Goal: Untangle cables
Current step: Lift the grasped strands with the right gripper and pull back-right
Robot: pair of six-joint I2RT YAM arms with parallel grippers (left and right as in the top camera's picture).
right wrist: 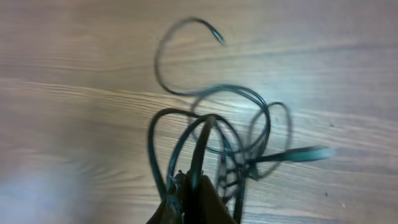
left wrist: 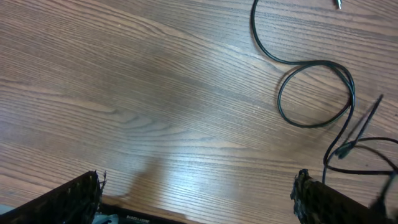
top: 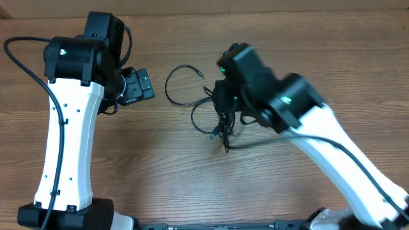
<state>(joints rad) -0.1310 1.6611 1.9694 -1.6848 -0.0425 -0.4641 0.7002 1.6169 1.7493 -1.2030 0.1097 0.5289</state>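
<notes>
The cables (top: 192, 96) are thin black cords lying in loose loops at mid-table, with a knot of loops (top: 217, 128) under the right arm. My right gripper (top: 223, 122) points down into that knot. In the right wrist view, the right gripper (right wrist: 199, 178) is shut on a black cable strand, and the blurred cables (right wrist: 239, 121) fan out beyond it. My left gripper (top: 147, 86) stands open to the left of the cables, holding nothing. In the left wrist view, the left gripper (left wrist: 198, 183) has bare wood between its fingers, and a cable loop (left wrist: 281, 99) lies to the upper right.
Wooden table (top: 160, 166) all round. The left arm's white link (top: 67, 140) rises along the left side. The right arm (top: 332, 147) crosses from the lower right. A thick black arm wire (top: 19, 57) arcs at the far left.
</notes>
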